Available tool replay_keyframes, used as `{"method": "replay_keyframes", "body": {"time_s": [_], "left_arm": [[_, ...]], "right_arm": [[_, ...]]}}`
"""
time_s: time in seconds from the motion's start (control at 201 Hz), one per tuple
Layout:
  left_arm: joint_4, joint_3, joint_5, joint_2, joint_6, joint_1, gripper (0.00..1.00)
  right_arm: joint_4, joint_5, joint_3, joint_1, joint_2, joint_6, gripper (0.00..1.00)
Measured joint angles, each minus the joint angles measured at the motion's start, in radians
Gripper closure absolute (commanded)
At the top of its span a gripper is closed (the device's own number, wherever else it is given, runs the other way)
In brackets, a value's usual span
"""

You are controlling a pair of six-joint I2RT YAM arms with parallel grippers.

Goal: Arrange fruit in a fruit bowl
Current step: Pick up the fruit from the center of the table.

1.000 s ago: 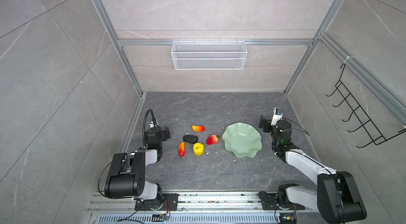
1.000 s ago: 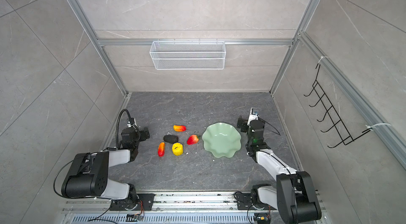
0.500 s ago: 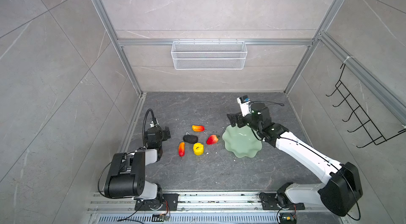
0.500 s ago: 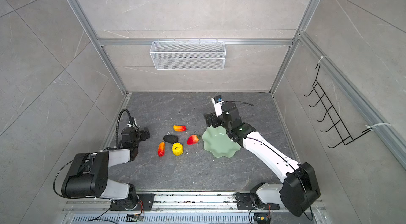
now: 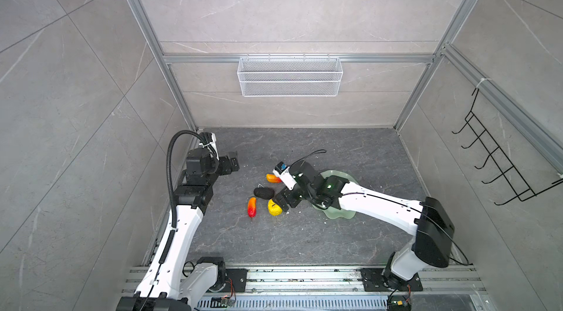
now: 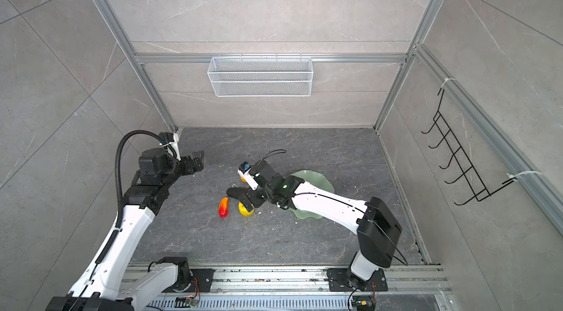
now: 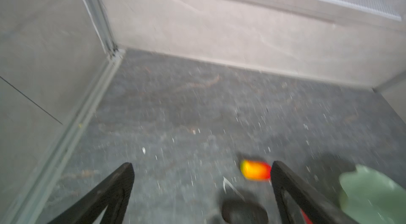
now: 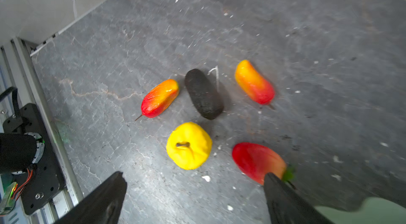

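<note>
right gripper [image 8: 194, 178]: mine, jaws wide and holding nothing; it hangs low over the fruit, with my arm reaching across the bowl.
left gripper [image 7: 202, 165]: jaws wide too, and empty; it is raised by the left wall, well apart from the fruit.
bowl [image 5: 338, 214]: on the table [image 5: 304, 242], right of the fruit, largely covered by my right arm.
fruit: all five lie on the table, outside the bowl.
yellow [image 8: 189, 146]: stem dimple up, just ahead of my right fingertips.
strawberry [image 8: 257, 162]: between yellow and bowl, just beside one right finger [image 8: 285, 198]; i cannot tell if they touch. my wrist hides it in both top views.
dark oval [image 5: 263, 193]: just beyond yellow, between the two long fruits.
near long fruit [image 5: 251, 206]: just left of yellow, on the side nearer my base.
far long fruit [image 5: 270, 177]: beyond the dark oval, partly behind my wrist camera.
left wrist view: blurred; it shows the far long fruit, the dark oval and the bowl edge.
</note>
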Motion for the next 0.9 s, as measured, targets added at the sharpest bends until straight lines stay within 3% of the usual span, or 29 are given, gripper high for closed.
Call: {"method": "replay_keyframes", "body": {"time_s": [0.204,0.498,0.737,0.897], "left_arm": [[-0.247,-0.007,0.079,-0.084,0.027,0.0,0.0],[-0.308,-0.041,0.116,-0.101,0.056,0.0,0.0],[-0.307,-0.05,0.12,-0.102,0.061,0.0,0.0],[-0.307,-0.05,0.12,-0.103,0.066,0.0,0.0]], "right_arm": [[-0.036,-0.002,0.05,0.024,0.14,0.045,0.0],[-0.043,0.001,0.134,0.024,0.274,0.08,0.1],[-0.049,0.016,0.156,0.024,0.322,0.091,0.24],[-0.058,0.019,0.172,0.024,0.338,0.091,0.42]]}}
